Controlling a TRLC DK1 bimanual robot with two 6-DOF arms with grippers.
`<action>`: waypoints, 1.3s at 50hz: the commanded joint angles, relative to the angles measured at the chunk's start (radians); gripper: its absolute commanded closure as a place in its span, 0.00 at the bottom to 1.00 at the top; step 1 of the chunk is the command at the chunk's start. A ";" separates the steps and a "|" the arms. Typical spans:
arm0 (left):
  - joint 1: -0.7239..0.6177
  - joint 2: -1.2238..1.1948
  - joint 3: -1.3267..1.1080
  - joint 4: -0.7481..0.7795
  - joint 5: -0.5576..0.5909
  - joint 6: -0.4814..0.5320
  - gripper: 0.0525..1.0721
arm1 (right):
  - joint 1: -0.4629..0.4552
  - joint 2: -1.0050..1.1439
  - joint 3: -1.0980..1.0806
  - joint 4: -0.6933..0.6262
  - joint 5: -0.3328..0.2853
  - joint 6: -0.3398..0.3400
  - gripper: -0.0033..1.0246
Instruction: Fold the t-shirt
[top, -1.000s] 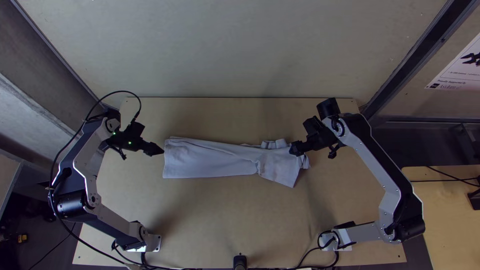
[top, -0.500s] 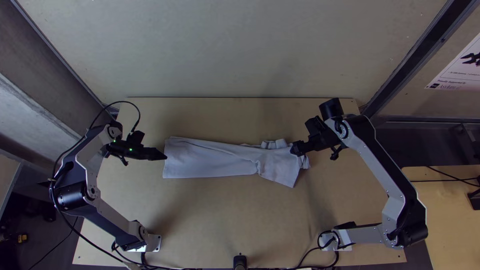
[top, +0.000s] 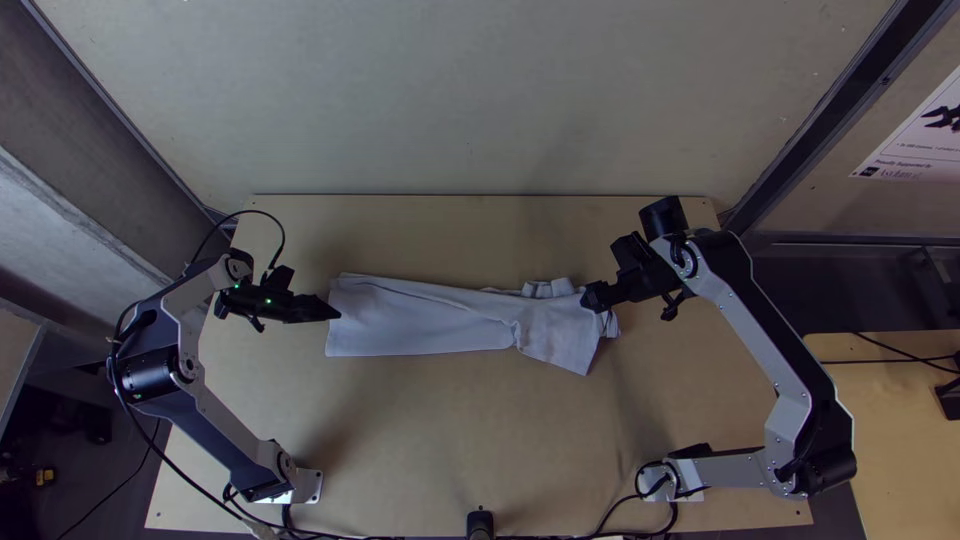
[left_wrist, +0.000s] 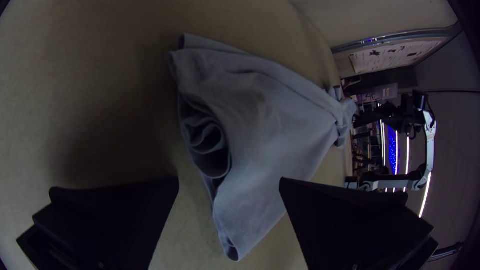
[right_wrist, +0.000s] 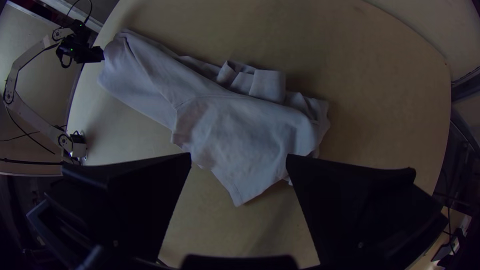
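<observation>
Lengthwise, the t-shirt (top: 425, 318) lies as a long, narrow folded strip near the middle of the worktop (top: 450, 420), between the two arms and rather nearer the far edge than the near one. Its long axis runs from the left arm's side to the right arm's side, roughly along the far edge, slanting a little toward the near edge as it goes right. The left end is cut off fairly straight; at the right end a pointed corner (top: 583, 364) angles toward the near edge, and on the far side a bunched, raised fold (top: 548, 289) stands up. In the top view the left tool (top: 338, 313) sits at the strip's left end, its tip overlapping the edge of the cloth, while the right tool (top: 588, 298) is over the right end and covers a piece of it. Both wrist views show fingers spread wide, with cloth showing between the tips; whether either tool touches the fabric cannot be told. The left wrist view looks into the open left end, where rippled layers (left_wrist: 207, 137) sink into shadow, so their number is hard to make out. In the right wrist view, one black finger (right_wrist: 350, 205) hides a bit of the shirt's edge.
</observation>
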 joint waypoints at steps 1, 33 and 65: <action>-0.002 0.039 -0.018 -0.003 0.031 -0.027 0.05 | 0.011 -0.025 -0.019 -0.009 0.000 0.019 0.15; -0.171 0.066 -0.023 0.105 0.106 -0.192 0.08 | 0.018 -0.018 -0.007 -0.009 0.000 0.032 0.15; -0.097 0.020 -0.075 0.151 0.103 -0.251 0.98 | 0.011 -0.032 -0.011 -0.009 0.002 0.033 0.15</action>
